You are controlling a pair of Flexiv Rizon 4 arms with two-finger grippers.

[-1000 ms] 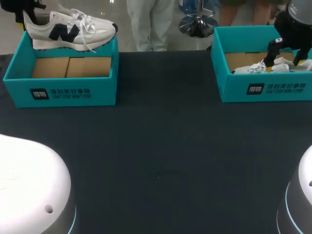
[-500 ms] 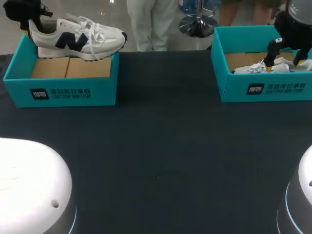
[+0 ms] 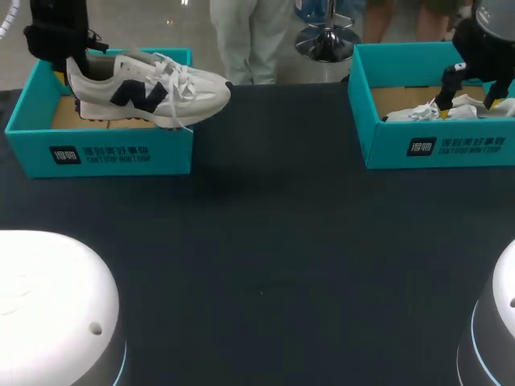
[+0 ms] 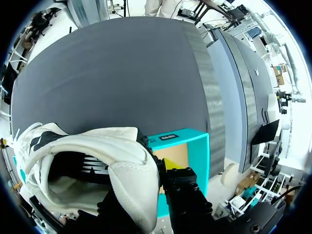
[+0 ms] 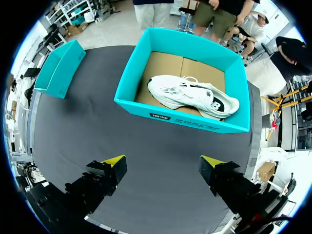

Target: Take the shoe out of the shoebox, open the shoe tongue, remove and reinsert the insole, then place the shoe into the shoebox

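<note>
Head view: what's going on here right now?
The left gripper holds a white shoe by the heel, lifted above the left box, with the toe out past the box's right wall. The right gripper hangs open near the right box, where a second shoe lies untouched.

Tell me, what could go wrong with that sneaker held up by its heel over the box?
The left gripper pinches the shoe only at its heel, with the toe jutting out sideways, so it might sag or slip free. Its sole also looks close to the front wall of the left shoebox, and the loose laces dangle there; either could catch on the rim.
</note>
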